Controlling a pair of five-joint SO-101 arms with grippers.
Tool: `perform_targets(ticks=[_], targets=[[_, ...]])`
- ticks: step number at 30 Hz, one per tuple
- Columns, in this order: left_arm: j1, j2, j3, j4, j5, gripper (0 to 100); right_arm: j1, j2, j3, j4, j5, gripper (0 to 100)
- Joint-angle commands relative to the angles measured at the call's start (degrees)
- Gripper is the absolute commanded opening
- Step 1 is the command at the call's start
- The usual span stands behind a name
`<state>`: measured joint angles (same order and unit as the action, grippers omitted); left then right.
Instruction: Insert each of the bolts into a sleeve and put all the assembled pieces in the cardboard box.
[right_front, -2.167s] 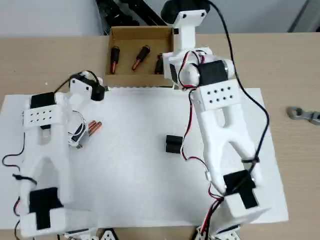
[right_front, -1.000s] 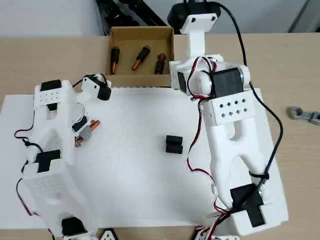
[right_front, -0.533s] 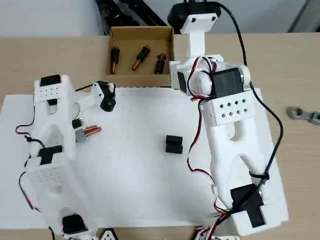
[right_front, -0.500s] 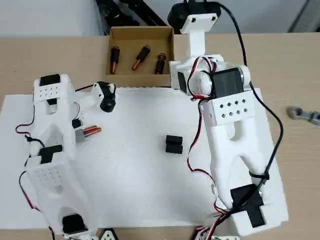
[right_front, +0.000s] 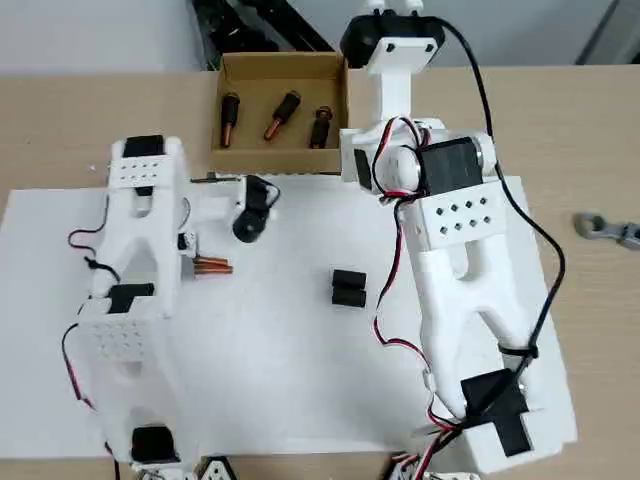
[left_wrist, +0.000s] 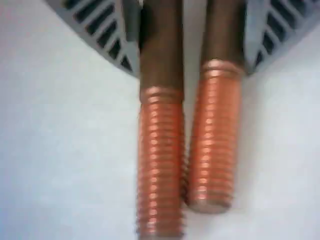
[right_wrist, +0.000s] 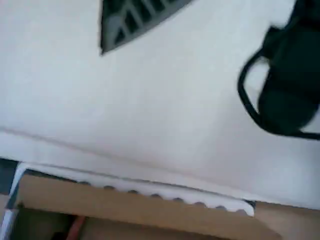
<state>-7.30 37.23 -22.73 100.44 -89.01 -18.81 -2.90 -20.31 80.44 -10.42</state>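
Two copper bolts (right_front: 212, 267) lie side by side in my left gripper (right_front: 190, 265), which is shut on their dark shanks just over the white foam sheet (right_front: 270, 380). In the left wrist view the threaded bolts (left_wrist: 185, 165) stick out between grey fingers (left_wrist: 107, 35). Two black sleeves (right_front: 347, 288) rest on the foam to the right of them. The cardboard box (right_front: 285, 160) at the back holds three assembled pieces (right_front: 284, 112). My right gripper (right_front: 355, 168) hangs by the box's front right corner. The right wrist view looks across the foam to the box wall (right_wrist: 135, 210).
A metal wrench (right_front: 606, 229) lies on the wooden table at the far right. The left arm's black wrist camera (right_front: 250, 212) and its cable hang between the bolts and the box; in the right wrist view the black camera (right_wrist: 290, 90) looms close.
The left arm has swung right across the foam with the two bolts, nearer the sleeves. The right arm drew back from over the box, then stayed put.
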Motion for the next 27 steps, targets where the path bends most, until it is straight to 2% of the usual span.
perform_targets(ticks=[1,12,17,27], targets=[[0.88,-0.62,-2.95,-0.09,-8.7,0,0.22,-2.51,-0.26,0.04,-0.7,18.8],[0.35,-0.62,-5.76,-0.09,-10.11,0,0.22,-2.51,-0.26,0.04,-0.7,18.8],[0.35,-0.53,-5.76,-0.09,-6.15,0,0.22,-2.51,-0.26,0.04,-0.7,18.8],[-0.26,-0.53,-5.93,-0.09,-5.63,0,0.22,-2.51,-0.26,0.04,-0.7,18.8]])
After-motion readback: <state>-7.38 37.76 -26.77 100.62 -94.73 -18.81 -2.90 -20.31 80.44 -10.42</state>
